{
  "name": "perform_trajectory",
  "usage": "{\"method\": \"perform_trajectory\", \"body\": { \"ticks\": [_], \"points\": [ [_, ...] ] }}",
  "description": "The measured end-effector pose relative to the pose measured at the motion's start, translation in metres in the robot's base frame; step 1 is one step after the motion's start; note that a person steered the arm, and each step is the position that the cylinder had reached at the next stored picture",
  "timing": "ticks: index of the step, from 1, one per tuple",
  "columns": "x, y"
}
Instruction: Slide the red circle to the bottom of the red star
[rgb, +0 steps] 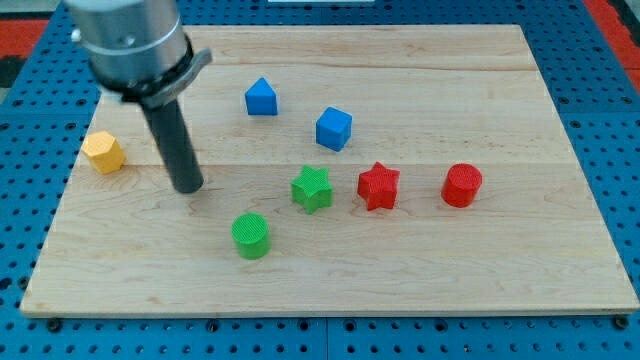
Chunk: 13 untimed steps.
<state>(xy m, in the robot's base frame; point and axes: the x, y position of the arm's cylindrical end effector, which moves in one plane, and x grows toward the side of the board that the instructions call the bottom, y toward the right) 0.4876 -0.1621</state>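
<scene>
The red circle (461, 185) stands on the wooden board at the view's right. The red star (378, 186) lies just to its left, with a small gap between them. My tip (188, 187) rests on the board far to the left of both, left of the green star (312, 188) and up-left of the green circle (251, 235). It touches no block.
A yellow hexagon (104, 153) sits near the board's left edge. A blue house-shaped block (261, 97) and a blue cube (334, 128) lie toward the view's top. The wooden board (500, 270) lies on a blue pegboard.
</scene>
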Motion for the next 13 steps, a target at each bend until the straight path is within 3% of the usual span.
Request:
{"method": "perform_trajectory", "body": {
  "ticks": [1,3,4,5,6,7,8,9,11,12,13],
  "points": [
    [-0.019,-0.033],
    [-0.08,-0.017],
    [-0.03,-0.003],
    [0.037,-0.083],
    [0.037,-0.143],
    [-0.007,-0.143],
    [-0.076,-0.14],
    [-0.084,-0.126],
    [-0.061,-0.068],
    [-0.013,-0.09],
    [0.081,-0.04]
  ]
}}
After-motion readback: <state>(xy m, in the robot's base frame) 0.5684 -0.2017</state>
